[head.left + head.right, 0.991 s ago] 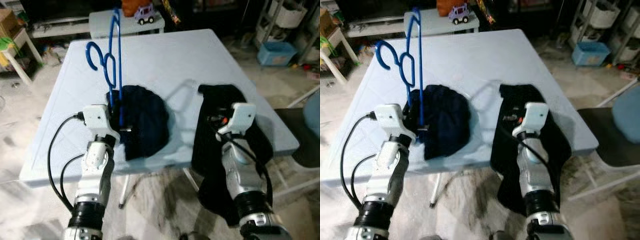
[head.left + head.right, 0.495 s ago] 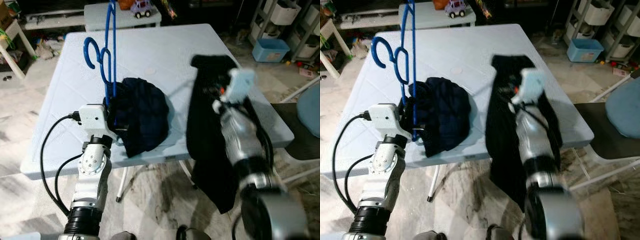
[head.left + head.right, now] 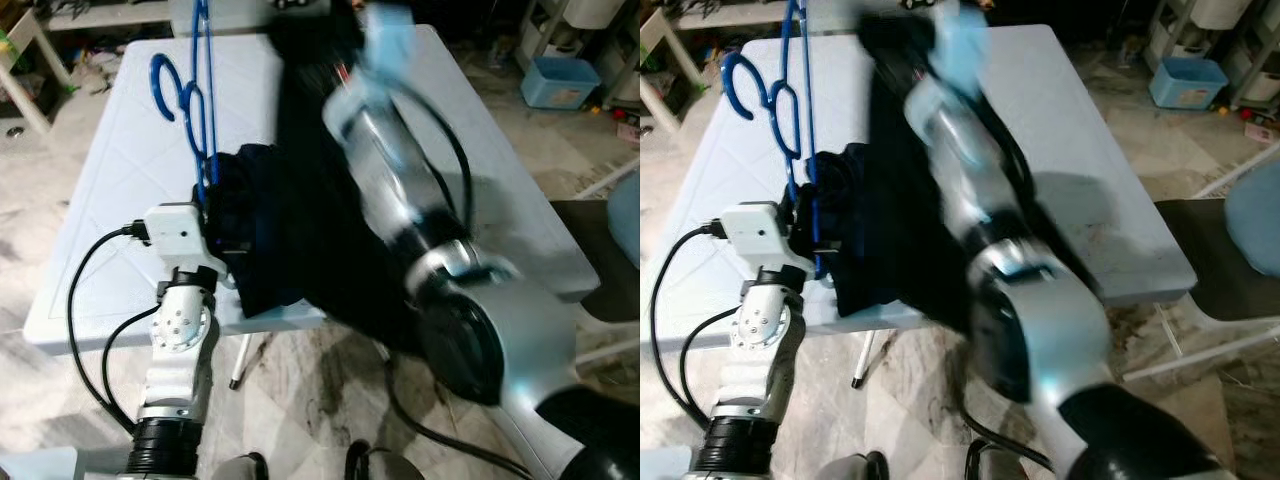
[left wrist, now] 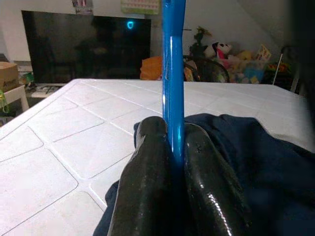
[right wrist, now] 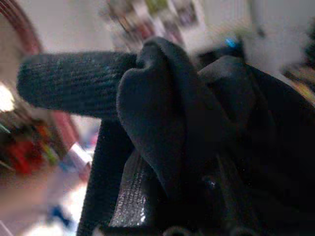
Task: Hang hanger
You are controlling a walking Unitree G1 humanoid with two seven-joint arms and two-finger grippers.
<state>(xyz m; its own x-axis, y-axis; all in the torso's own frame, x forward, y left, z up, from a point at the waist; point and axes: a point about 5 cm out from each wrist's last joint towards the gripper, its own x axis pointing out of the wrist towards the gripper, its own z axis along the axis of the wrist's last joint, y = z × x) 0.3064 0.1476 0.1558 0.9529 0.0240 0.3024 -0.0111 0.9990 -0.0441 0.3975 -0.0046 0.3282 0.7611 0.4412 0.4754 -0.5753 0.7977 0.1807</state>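
Note:
My left gripper [image 4: 172, 132] is shut on the lower bar of a blue hanger [image 3: 190, 100], which it holds upright over the light blue table [image 3: 110, 190]. A dark navy garment [image 3: 255, 280] lies bunched on the table right behind that gripper. My right arm [image 3: 400, 170] is raised across the table and blurred. Its gripper [image 5: 177, 196] is shut on a long black garment [image 3: 310, 120], whose folds wrap over the fingers. The black cloth hangs from the gripper down past the table's front edge, just right of the hanger.
A chair with a blue back [image 3: 625, 230] stands at the table's right. A blue bin [image 3: 560, 80] and shelves sit at the far right, and a small white table [image 3: 30, 70] at the far left. A dark television [image 4: 83, 44] stands beyond the table.
My right arm has swung up and to the left, lifting the black garment off the table's right side towards the hanger. The left gripper still holds the hanger upright.

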